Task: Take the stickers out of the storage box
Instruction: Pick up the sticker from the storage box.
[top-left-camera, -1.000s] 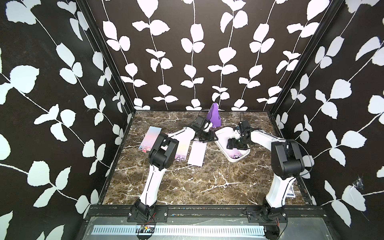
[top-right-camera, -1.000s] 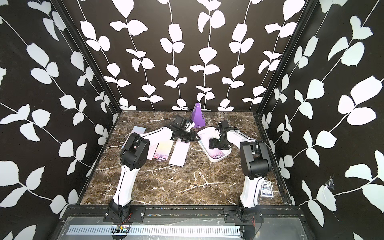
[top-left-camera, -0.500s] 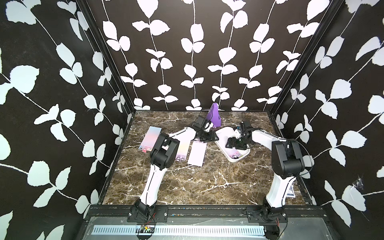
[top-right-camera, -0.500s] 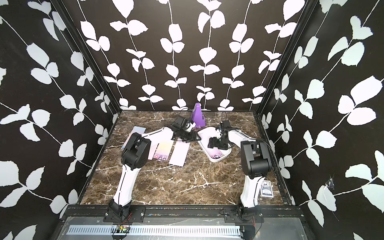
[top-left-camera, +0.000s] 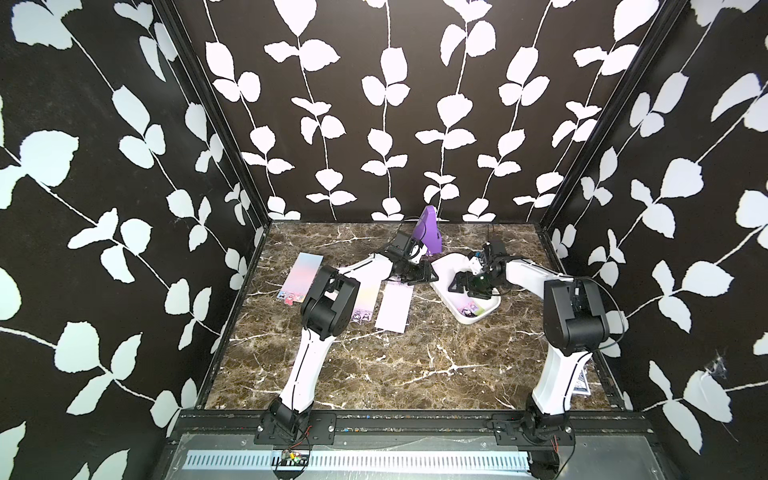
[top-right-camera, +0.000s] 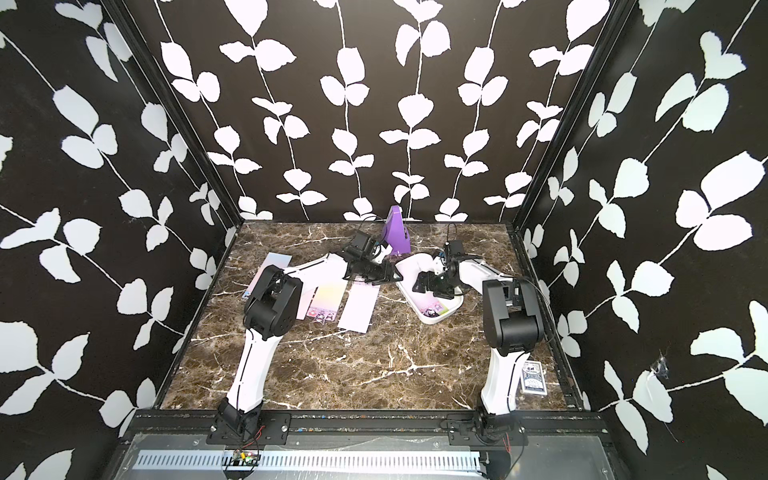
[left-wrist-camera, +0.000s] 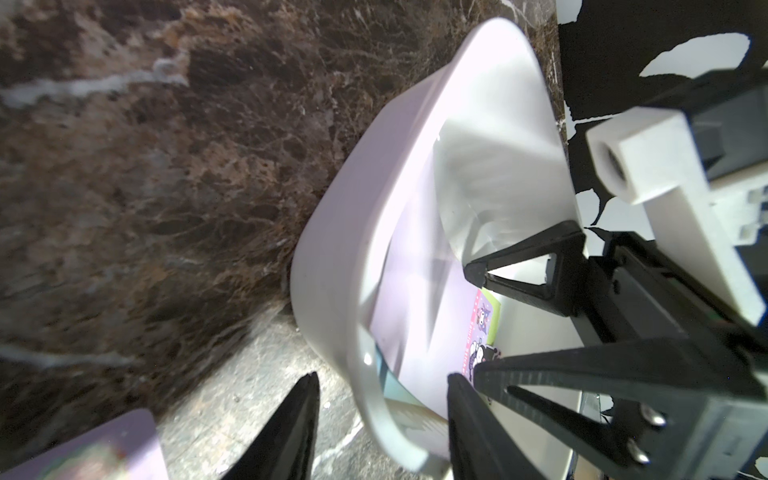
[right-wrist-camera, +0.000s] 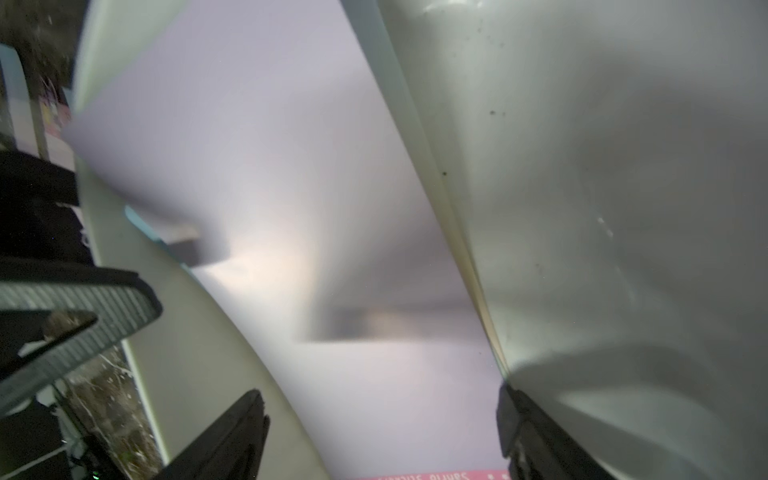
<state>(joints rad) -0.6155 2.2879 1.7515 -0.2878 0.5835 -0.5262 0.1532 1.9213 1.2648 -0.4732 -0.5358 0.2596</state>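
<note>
Your left pincer stands open astride one wall of the storage box. Your right pincer, jaws spread, sits inside over the stickers. A purple pyramid stands just behind the box. Four sticker sheets lie flat to its left on the tabletop, with open marble toward the front edge.

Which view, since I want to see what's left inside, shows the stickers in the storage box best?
The left wrist view: it looks into the storage box at the stickers, lilac sheets with cartoon ends. Both top views show only their small cartoon end, far off. The right wrist view shows just a blurred lilac surface.
</note>
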